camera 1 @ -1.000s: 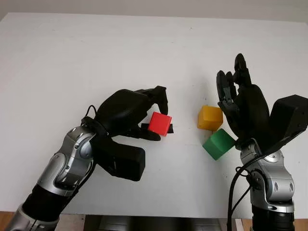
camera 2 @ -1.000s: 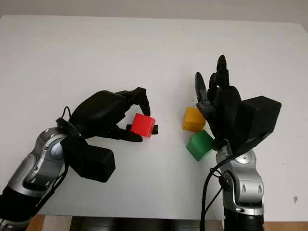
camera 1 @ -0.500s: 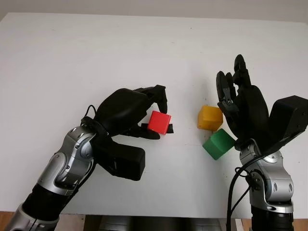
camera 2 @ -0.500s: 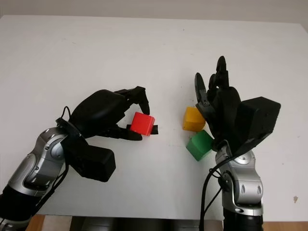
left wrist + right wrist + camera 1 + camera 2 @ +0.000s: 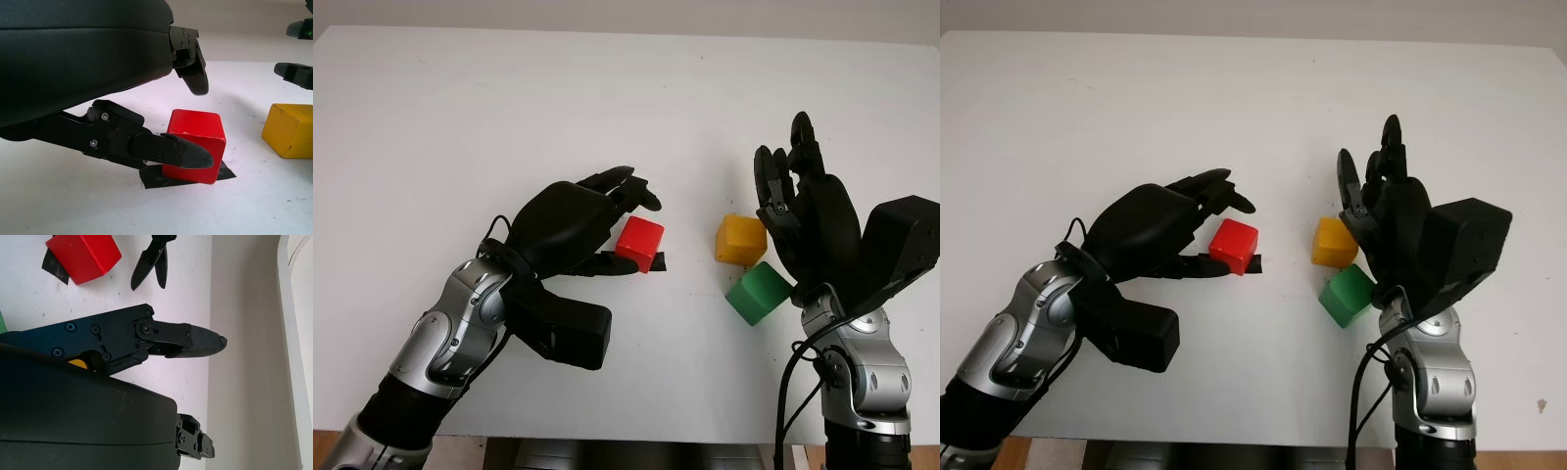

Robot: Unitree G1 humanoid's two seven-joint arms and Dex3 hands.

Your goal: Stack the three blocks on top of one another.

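A red block [image 5: 639, 238] sits on the white table on a small patch of black tape [image 5: 660, 262]. My left hand [image 5: 634, 231] is around it and open: the upper fingers [image 5: 193, 73] are lifted clear above the block, and the thumb [image 5: 181, 152] lies low along its near face. To the right, a yellow block [image 5: 741, 240] and a green block [image 5: 758, 292] lie side by side on the table, the green one nearer to me. My right hand [image 5: 793, 191] stands upright and open just right of those two, holding nothing.
The white table [image 5: 509, 108] stretches wide behind and to the left of the blocks. Its near edge runs just below both forearms.
The left hand's upper fingers have lifted off the red block and spread upward, letting it go; the block now rests level on the tape. The right hand has not moved.
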